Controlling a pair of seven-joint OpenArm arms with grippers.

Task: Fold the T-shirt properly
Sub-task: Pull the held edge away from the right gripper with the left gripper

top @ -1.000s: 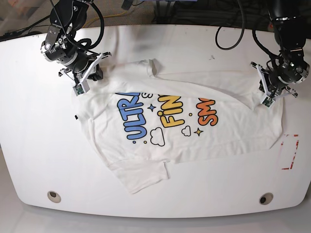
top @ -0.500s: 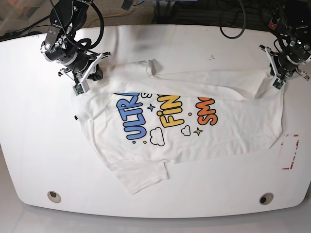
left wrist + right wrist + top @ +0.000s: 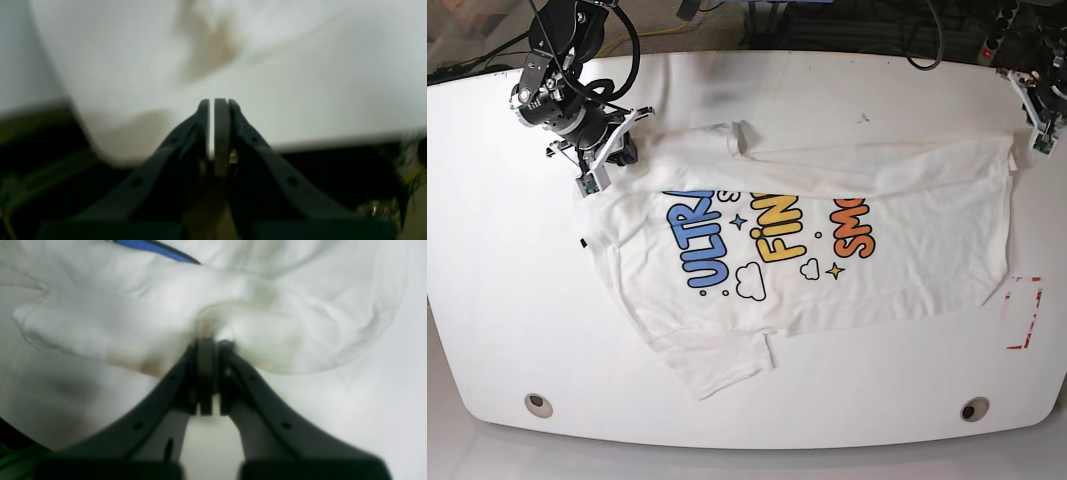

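The T-shirt [image 3: 807,250] is being kept print-up on the white table [image 3: 727,420], its shoulder pinched by the closed right gripper [image 3: 592,170], while the left gripper [image 3: 1039,140], closed on nothing, is risking uneven stretching

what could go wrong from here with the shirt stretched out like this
The left gripper sits at the table's far edge, jaws shut; its wrist view shows no cloth in them, so that corner may already have slipped. The right gripper pinches only a small bunch of the T-shirt; harder pulling might tear it loose. A fold over the print could crease in.
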